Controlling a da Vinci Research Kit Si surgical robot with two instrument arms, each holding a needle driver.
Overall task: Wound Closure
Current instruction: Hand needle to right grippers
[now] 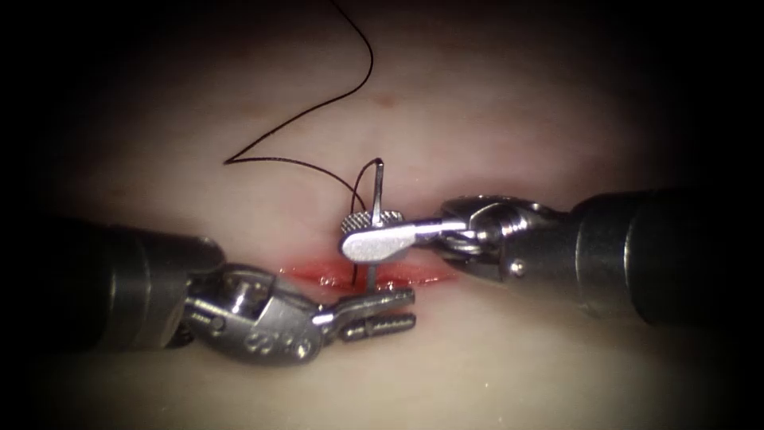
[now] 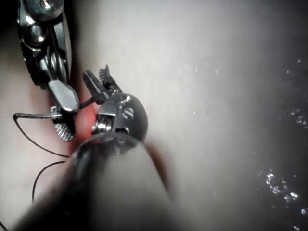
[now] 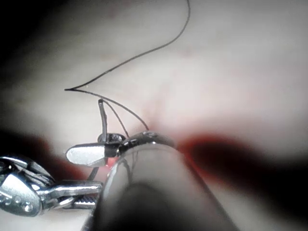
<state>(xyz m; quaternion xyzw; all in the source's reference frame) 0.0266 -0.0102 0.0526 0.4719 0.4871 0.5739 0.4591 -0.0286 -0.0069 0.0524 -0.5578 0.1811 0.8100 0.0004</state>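
Note:
The curved needle stands nearly upright over the cut, its tail end up. My right tool comes in from the right, jaws shut on the needle around mid-curve. The needle's lower end dips into the cut; its tip is hidden. My left tool lies just below the cut, jaws open and holding nothing, the upper jaw close to the needle's lower end. Dark thread runs from the needle's tail. In the left wrist view the left tool sits beside the needle. The right wrist view shows the right tool on the needle.
The thread sweeps left to a sharp kink, then climbs across the tissue out of view. A second strand drops into the cut left of the needle. Red fluid lines the cut. The left tool shows in the right wrist view.

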